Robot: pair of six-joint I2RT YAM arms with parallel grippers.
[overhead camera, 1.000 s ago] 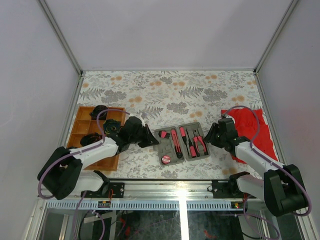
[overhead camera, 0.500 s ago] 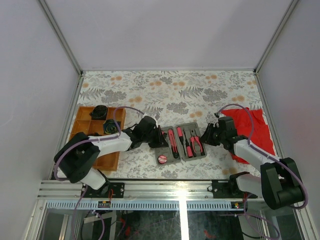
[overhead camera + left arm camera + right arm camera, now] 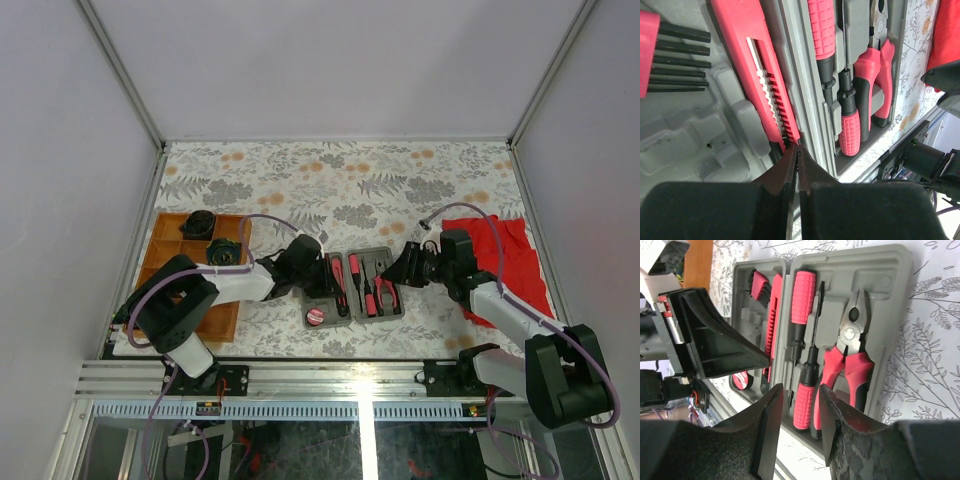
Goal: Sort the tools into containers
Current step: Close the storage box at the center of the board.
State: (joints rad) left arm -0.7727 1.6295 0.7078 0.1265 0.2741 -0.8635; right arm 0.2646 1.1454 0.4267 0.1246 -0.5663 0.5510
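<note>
Screwdrivers with pink handles point(image 3: 804, 295), two of them, and one pink pliers point(image 3: 850, 356) lie in one flat grey plastic case point(image 3: 890, 300). Left gripper point(image 3: 797, 150) is pinched closed over it, and right gripper point(image 3: 800, 387) is a little apart. Only the top view shows the orange wooden tray point(image 3: 163, 255).

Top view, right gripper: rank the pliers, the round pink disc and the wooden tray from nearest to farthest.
From the right gripper:
1. The pliers, right beside it, just toward the near edge.
2. The round pink disc, farther left and nearer the arm bases.
3. The wooden tray, at the far left, beyond the left arm.
</note>
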